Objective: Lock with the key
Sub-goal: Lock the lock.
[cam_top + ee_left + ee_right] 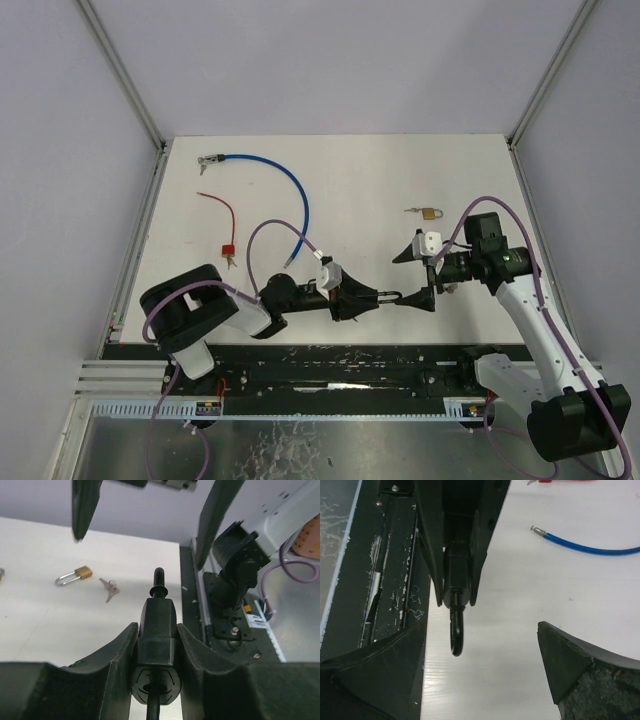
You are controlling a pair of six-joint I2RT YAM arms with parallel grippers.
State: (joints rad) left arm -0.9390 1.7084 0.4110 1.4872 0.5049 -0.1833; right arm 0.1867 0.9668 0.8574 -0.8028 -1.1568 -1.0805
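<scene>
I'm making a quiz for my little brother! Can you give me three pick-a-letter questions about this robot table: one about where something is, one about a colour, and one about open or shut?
1. Where is the brass padlock?
A. on top of a robot arm
B. lying on the table
C. on the floor

2. What colour is the long cable at the back?
A. blue
B. green
C. yellow

3. How is the right end effector?
A. shut on a key
B. shut on a cable
C. open, gripping nothing

Answers:
1 B, it lies flat on the white table beside its keys.
2 A, the top view shows it bright blue.
3 C, its fingers stand wide apart and grip nothing.
</scene>
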